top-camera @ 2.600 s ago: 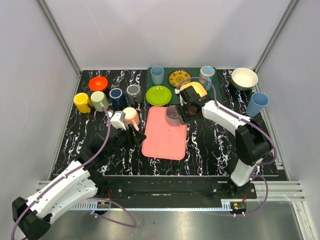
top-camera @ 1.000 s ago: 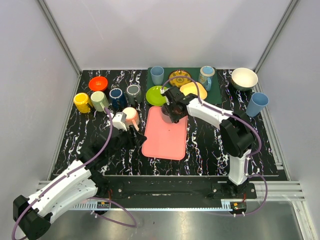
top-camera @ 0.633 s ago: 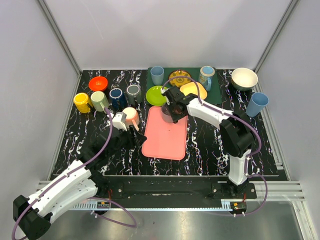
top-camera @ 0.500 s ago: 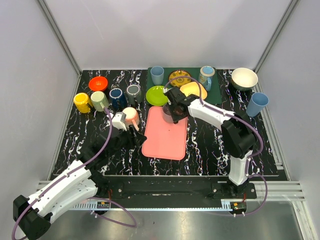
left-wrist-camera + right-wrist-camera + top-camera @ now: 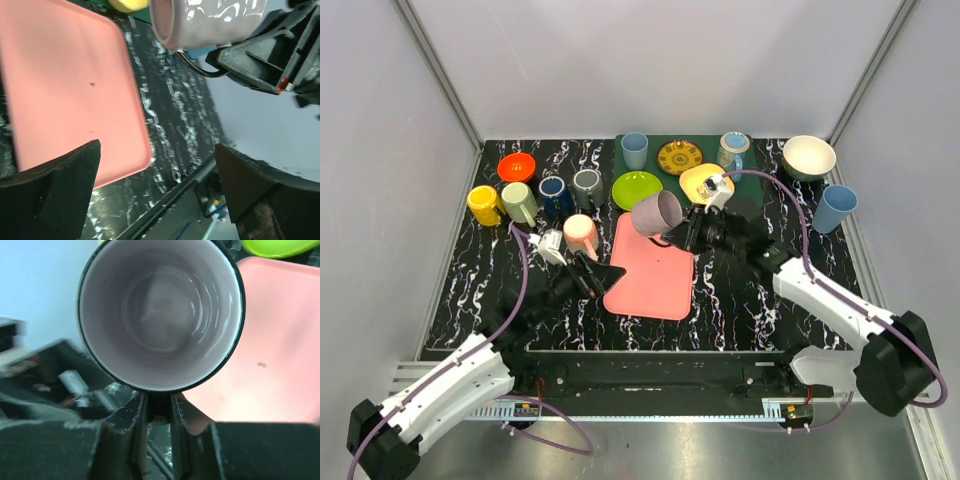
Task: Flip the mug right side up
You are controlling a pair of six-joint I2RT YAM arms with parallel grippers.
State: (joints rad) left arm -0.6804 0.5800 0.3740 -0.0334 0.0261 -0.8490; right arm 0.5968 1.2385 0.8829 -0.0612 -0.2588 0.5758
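Observation:
The mauve-grey mug (image 5: 657,213) hangs in the air over the far end of the pink tray (image 5: 650,275), tipped on its side with its mouth facing right. My right gripper (image 5: 686,232) is shut on its handle. In the right wrist view the mug's empty inside (image 5: 160,310) faces the camera and both fingers (image 5: 136,415) clamp the handle below the rim. My left gripper (image 5: 592,272) is open and empty, raised beside the tray's left edge. In the left wrist view the mug (image 5: 210,20) shows at the top, above the tray (image 5: 65,95).
A pink mug (image 5: 581,232) stands left of the tray, next to my left gripper. Yellow (image 5: 483,204), green (image 5: 518,200), navy (image 5: 555,195) and grey (image 5: 587,185) mugs line the back left, with an orange bowl (image 5: 516,166). Plates, cups and a white bowl (image 5: 808,157) fill the back right.
My right arm has lifted the mug off the tray, tipping it onto its side. My left gripper has turned slightly and opened wider, still beside the pink mug.

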